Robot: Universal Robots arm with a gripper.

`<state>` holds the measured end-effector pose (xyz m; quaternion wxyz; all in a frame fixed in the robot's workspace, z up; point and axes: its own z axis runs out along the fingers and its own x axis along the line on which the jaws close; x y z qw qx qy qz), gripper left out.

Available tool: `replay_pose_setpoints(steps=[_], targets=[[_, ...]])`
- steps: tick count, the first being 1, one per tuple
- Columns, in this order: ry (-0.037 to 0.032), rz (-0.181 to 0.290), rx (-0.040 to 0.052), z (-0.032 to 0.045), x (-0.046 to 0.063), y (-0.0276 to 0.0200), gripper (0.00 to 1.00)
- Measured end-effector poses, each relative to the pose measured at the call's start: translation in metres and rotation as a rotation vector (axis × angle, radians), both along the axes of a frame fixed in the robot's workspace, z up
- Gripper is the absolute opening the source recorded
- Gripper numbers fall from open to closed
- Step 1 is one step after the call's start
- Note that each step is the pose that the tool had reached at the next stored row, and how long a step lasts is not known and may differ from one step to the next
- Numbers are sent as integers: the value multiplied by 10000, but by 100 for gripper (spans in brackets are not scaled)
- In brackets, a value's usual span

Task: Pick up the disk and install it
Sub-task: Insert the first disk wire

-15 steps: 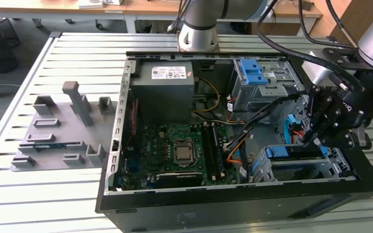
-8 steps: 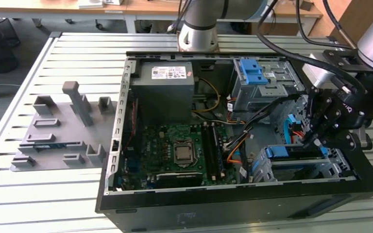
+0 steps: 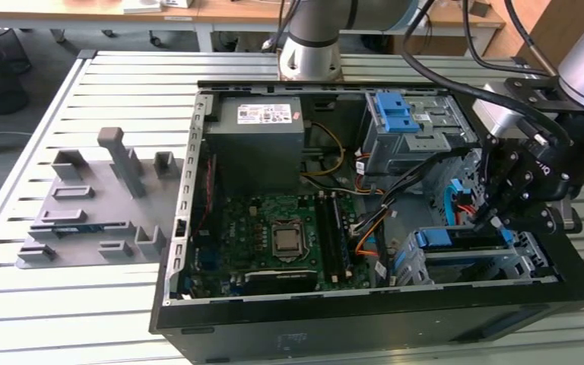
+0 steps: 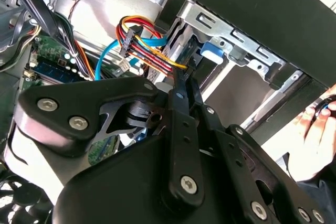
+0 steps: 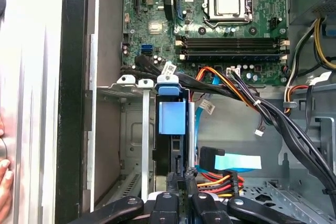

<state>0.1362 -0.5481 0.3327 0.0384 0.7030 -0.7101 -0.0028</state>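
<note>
The disk (image 5: 172,119) stands on edge in the metal drive bay (image 3: 520,262) at the near right corner of the open computer case. Its blue carrier frame shows in the exterior view as the disk (image 3: 461,237), and its blue tab (image 4: 212,51) in the second wrist view. My black gripper (image 3: 482,219) reaches down over that bay. In both wrist views its two thin fingers lie close together, the gripper (image 5: 181,178) ending right at the disk's near end and the gripper (image 4: 187,83) pointing at the bay. I seem to hold something thin between the fingers.
Red, yellow and orange cables (image 5: 220,176) and a blue ribbon (image 5: 239,161) run beside the fingers. The motherboard (image 3: 277,236), the grey power-supply box (image 3: 256,133) and a cage with a blue latch (image 3: 398,114) fill the case. A grey fixture (image 3: 94,198) lies on the slatted table. A person's hand (image 4: 315,129) rests outside the case.
</note>
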Motion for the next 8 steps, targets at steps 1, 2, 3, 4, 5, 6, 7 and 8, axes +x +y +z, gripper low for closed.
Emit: replay_pose_setpoints(steps=[1, 2, 3, 4, 5, 6, 7, 8], targets=[[0, 0, -1, 0, 0, 1, 16], [0, 1, -3, 1, 0, 2, 16], [0, 1, -5, 2, 1, 3, 16], [1, 1, -5, 1, 1, 3, 16], [2, 1, -4, -1, 1, 4, 16], [4, 1, -5, -3, 1, 4, 16], [5, 1, -4, -6, 1, 4, 16], [6, 1, -4, -9, 1, 4, 16]])
